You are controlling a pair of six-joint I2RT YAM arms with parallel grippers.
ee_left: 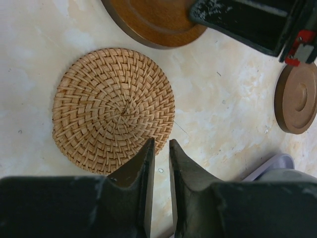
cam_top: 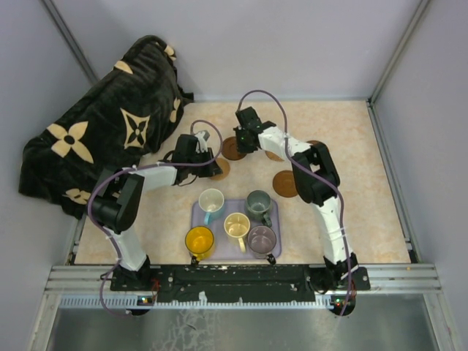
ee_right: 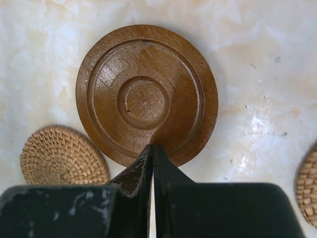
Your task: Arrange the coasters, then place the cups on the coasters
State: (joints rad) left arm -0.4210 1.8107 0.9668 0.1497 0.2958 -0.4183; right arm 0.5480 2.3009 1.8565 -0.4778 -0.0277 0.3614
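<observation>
On the pale counter [cam_top: 351, 205], we saw the left fingers [ee_left: 147, 156] pressed almost together with nothing between them, their tips over the near rim of a woven coaster [ee_left: 114, 109]. The right fingers [ee_right: 146, 161] were pressed tight together at the near edge of a dark wooden coaster [ee_right: 147, 94], which lay just beside the woven one without touching it. From above, we made out another dark coaster [cam_top: 285, 183] lying apart, close by the right arm. The five cups [cam_top: 236, 225] stood together on the lavender tray [cam_top: 232, 206] between the two arms.
</observation>
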